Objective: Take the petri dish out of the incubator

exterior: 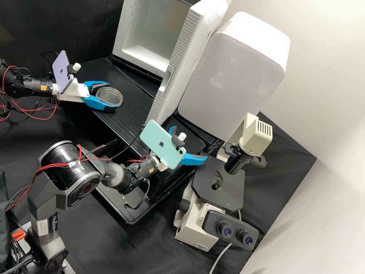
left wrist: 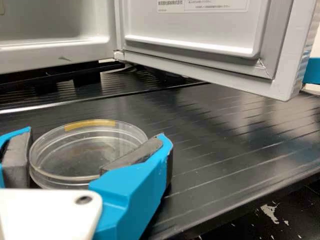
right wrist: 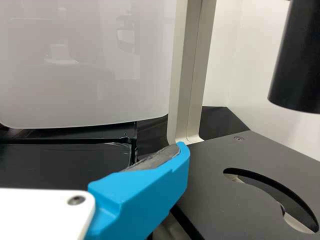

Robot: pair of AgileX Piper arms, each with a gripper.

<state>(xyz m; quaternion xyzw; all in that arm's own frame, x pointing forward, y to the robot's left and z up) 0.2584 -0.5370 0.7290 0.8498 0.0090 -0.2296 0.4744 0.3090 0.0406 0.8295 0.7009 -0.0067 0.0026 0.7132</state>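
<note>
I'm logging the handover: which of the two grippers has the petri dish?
The left gripper, beside the open incubator: its fingers clasp the petri dish on the black tray. The right gripper hangs by the microscope stage, away from it.

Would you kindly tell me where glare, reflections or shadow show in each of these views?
High view: the wall on the right is washed out bright, the cloth behind the incubator sinks into darkness. Left wrist view: light streaks the ridged black tray, highlights ring the petri dish. Right wrist view: the glossy panel mirrors dim shapes.
</note>
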